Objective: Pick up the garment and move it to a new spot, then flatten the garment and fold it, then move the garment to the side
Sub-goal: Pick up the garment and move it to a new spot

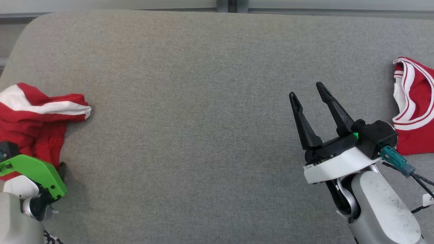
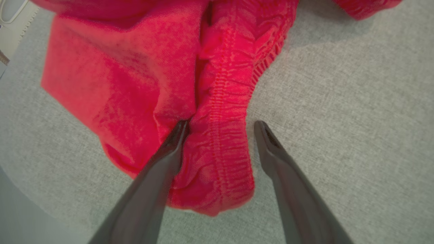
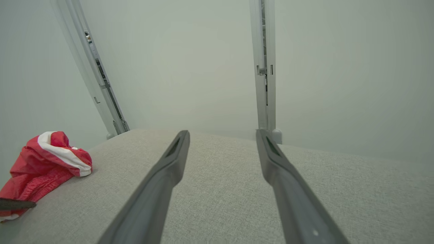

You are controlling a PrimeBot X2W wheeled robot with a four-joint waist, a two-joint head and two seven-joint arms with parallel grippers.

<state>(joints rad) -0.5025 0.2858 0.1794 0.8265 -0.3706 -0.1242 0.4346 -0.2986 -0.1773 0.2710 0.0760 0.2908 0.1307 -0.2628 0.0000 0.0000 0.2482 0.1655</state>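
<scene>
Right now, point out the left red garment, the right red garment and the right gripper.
left red garment (image 1: 34, 122): head view, red cloth under its white stripe.
right red garment (image 1: 420, 95): head view, red panel inside the white trim.
right gripper (image 1: 306, 89): head view, midway between its open fingertips.

A counter (image 1: 203, 101) covered in grey woven fabric stretches across the head view, with a rounded corner at the upper left of the frame. At the left edge, midway down, a red garment (image 1: 37, 118) with broad white stripes lies crumpled in a heap directly on the fabric, and the left wrist view shows its gathered elastic hem close up. At the right edge, slightly higher, a second red piece (image 1: 413, 112) with white striped trim lies flatter, cut off by the frame.
</scene>
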